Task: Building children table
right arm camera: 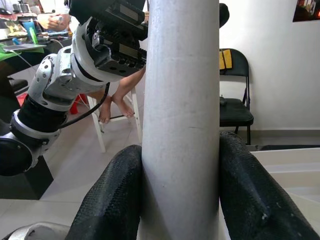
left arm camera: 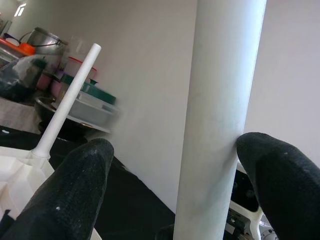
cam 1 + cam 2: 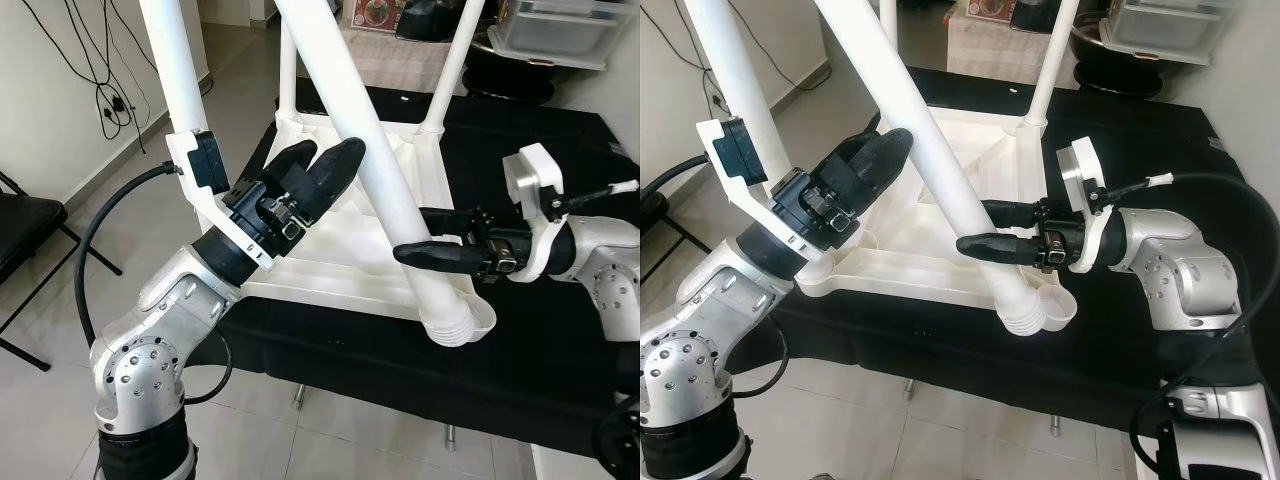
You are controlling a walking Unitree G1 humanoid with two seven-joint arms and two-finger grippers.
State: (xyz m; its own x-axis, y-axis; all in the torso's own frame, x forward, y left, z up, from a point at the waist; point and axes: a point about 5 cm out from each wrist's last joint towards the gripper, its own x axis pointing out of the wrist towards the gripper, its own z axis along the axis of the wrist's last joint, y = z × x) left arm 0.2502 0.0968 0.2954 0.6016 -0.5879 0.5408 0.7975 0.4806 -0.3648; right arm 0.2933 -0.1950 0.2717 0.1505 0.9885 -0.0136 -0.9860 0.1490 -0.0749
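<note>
Near the front corner of the upturned white table top (image 3: 340, 250), the right tool (image 3: 425, 250) pinches the loose white leg (image 3: 385, 175) just above its ribbed end, one black finger pressed on each side in the right wrist view. That leg leans steeply: its long axis runs from the ribbed end (image 3: 1025, 315), which sits at the corner socket (image 3: 1055, 305), up and away toward the robot's left. The left tool (image 3: 320, 170) reaches in from the other side higher up the same leg; its fingers (image 2: 75, 195) are spread, one fingertip touching the leg and the other standing apart from it. The table top lies underside up on a black-covered worktop (image 3: 560, 340), its near corner close to the worktop's front edge, with bare black cloth behind and to the right. Another leg (image 3: 455, 60) stands upright in the far right corner, and a further one (image 3: 175, 60) rises at the left by the left wrist. Grey tiled floor (image 3: 70, 240) lies open to the left, where a black folding chair (image 3: 25, 240) stands and cables hang on the wall. Plastic tubs (image 3: 560, 25) sit beyond the worktop. No writing can be read.
</note>
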